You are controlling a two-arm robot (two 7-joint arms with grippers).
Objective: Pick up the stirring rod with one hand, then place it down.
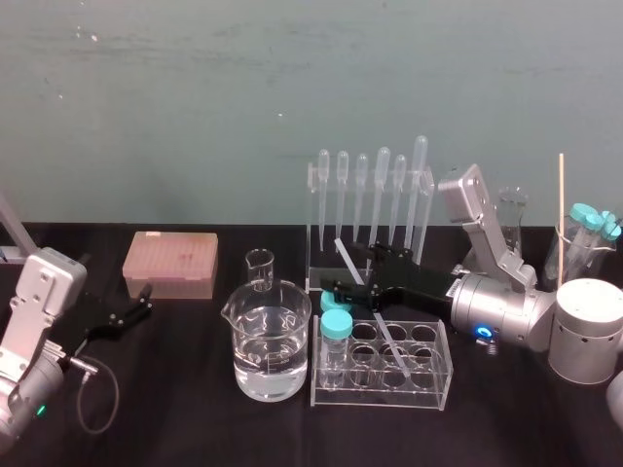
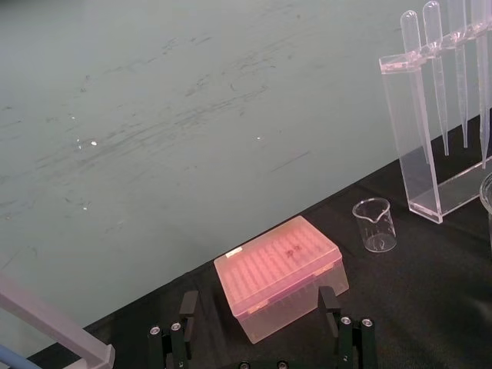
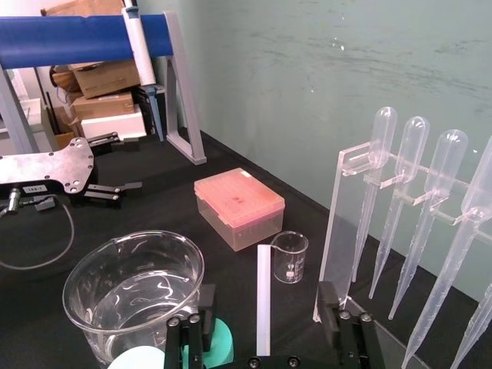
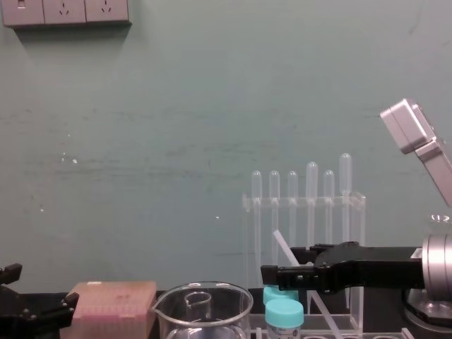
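Observation:
The stirring rod (image 1: 343,255) is a thin translucent-white stick. It leans tilted, its lower end down in the clear tube rack (image 1: 428,375) and its upper end toward the pipette stand. My right gripper (image 1: 355,272) reaches in from the right above the tube rack and straddles the rod. In the right wrist view the rod (image 3: 263,300) stands midway in the right gripper (image 3: 265,338), whose fingers are apart with clear gaps on both sides. The chest view shows the rod (image 4: 282,248) rising just above the black fingers. My left gripper (image 1: 136,304) rests open at the table's left.
A large beaker of water (image 1: 271,350) and a small empty beaker (image 1: 260,269) stand left of the tube rack. A teal-capped vial (image 1: 336,336) sits in the rack. A pipette stand (image 1: 375,209) is behind, a pink tip box (image 1: 170,263) at back left, capped tubes (image 1: 594,229) at far right.

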